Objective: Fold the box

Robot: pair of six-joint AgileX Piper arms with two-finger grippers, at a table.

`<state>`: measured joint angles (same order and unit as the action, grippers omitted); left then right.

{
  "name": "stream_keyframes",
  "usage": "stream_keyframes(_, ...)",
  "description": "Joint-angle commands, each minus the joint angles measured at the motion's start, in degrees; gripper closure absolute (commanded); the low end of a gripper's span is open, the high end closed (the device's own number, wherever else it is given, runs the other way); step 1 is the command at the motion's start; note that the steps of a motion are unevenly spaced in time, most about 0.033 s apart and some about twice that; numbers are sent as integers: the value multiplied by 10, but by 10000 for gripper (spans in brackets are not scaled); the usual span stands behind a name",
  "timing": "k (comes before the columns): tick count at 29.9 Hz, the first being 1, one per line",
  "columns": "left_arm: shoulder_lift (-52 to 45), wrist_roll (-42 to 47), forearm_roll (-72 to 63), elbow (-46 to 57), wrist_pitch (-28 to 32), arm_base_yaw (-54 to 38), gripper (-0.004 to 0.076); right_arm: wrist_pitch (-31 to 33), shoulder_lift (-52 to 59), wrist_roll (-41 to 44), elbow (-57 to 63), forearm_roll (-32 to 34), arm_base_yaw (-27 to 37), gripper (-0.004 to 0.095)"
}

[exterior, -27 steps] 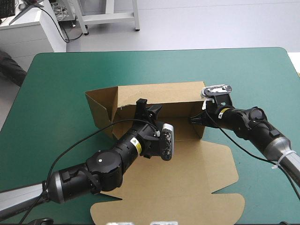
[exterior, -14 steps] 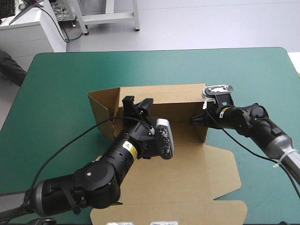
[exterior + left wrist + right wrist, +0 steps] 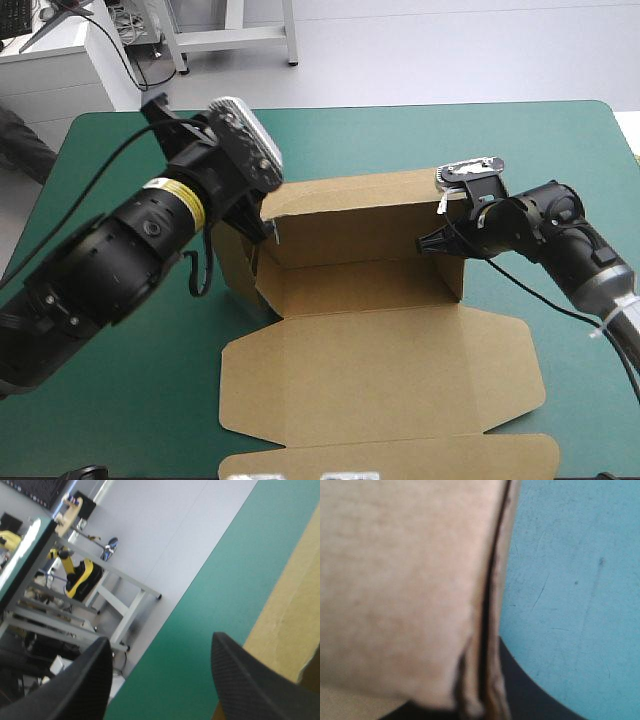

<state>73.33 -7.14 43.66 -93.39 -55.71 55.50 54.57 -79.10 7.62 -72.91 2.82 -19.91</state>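
left pincer [image 3: 160,639] spread beside the box [image 3: 380,350], right pincer [image 3: 428,243] pinching its right wall; yellow arm label [image 3: 178,192] unreadable.

Box [image 3: 380,350] is looking like brown paper board, matt & dry, no sheen; its cut edge [image 3: 487,630] is showing rough, fibrous, layered in the right wrist view. Teal-green cover [image 3: 560,160] is reading as smooth matt sheet w/ fine hairline scratches close up. Left gripper [image 3: 160,636] fingers [image 3: 250,680] are showing black, matt. Left arm [image 3: 140,235] casing is catching light, semi-gloss black.
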Motion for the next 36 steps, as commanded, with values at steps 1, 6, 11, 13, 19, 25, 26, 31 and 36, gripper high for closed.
stream_keyframes(1,-17,-12,-44,-27,4,-74,304,8,-16,-4,-43,8,14,927)
stream_keyframes(6,-12,-15,-138,-27,-49,-197,304,54,-84,-43,-85,-21,45,927)
stream_keyframes(11,-10,-6,-322,-25,-77,-333,304,59,-147,-62,-126,-40,59,927)
stream_keyframes(13,-10,-6,-376,-24,-97,-371,304,57,-166,-65,-140,-40,59,927)
stream_keyframes(19,-36,-7,-425,47,-103,-418,304,53,-224,-76,-179,-40,59,927)
stream_keyframes(25,-114,-7,-472,208,-72,-418,304,48,-259,-86,-191,-40,59,927)
stream_keyframes(26,-133,-7,-476,239,-61,-418,304,45,-262,-86,-191,-40,59,927)
stream_keyframes(31,-253,-7,-502,365,-7,-418,304,18,-269,-86,-190,-39,59,927)
stream_keyframes(36,-403,-10,-527,464,13,-418,349,0,-269,-86,-191,-35,59,927)
